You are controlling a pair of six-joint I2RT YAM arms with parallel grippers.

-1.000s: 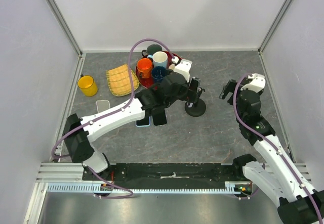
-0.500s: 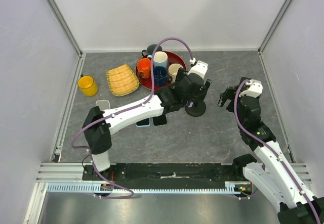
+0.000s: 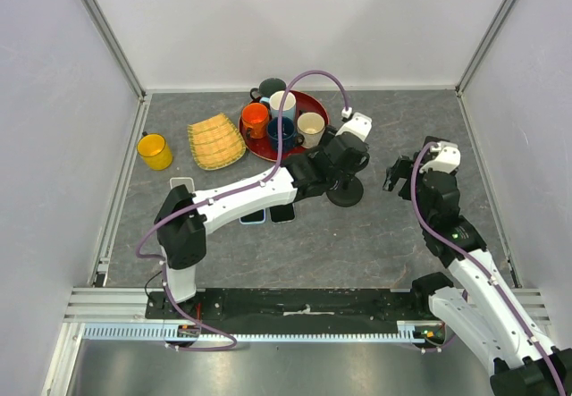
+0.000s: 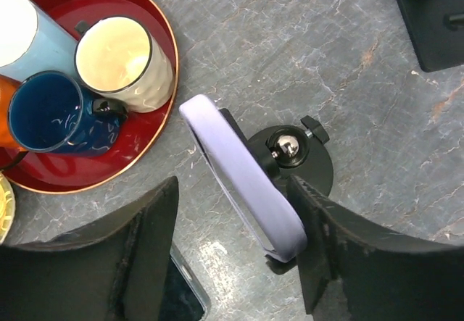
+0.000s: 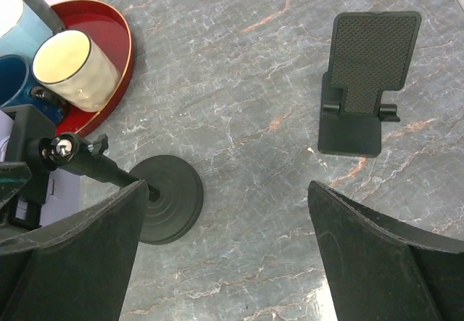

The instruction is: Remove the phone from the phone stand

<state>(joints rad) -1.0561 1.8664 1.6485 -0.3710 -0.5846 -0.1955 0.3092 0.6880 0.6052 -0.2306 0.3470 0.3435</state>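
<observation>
The phone (image 4: 243, 183), in a lavender case, stands edge-on in a black phone stand with a round base (image 4: 308, 163). My left gripper (image 4: 235, 190) is open and straddles the phone, one finger (image 4: 148, 245) on its left and one (image 4: 330, 245) on its right; I cannot tell if either touches it. In the top view the left gripper (image 3: 347, 156) covers the phone above the stand base (image 3: 345, 192). My right gripper (image 5: 226, 190) is open and empty, hovering to the right of the stand base (image 5: 168, 199); it also shows in the top view (image 3: 402, 174).
A red tray (image 3: 255, 144) with several mugs sits behind the stand. A second folding black stand (image 5: 362, 82) is at the right. Three phones lie flat (image 3: 268, 211) under the left arm. A yellow mug (image 3: 155, 151) and woven basket (image 3: 215, 140) sit left.
My left gripper has moved down a little over the phone and stand. The right gripper has shifted slightly downward and stayed open.
</observation>
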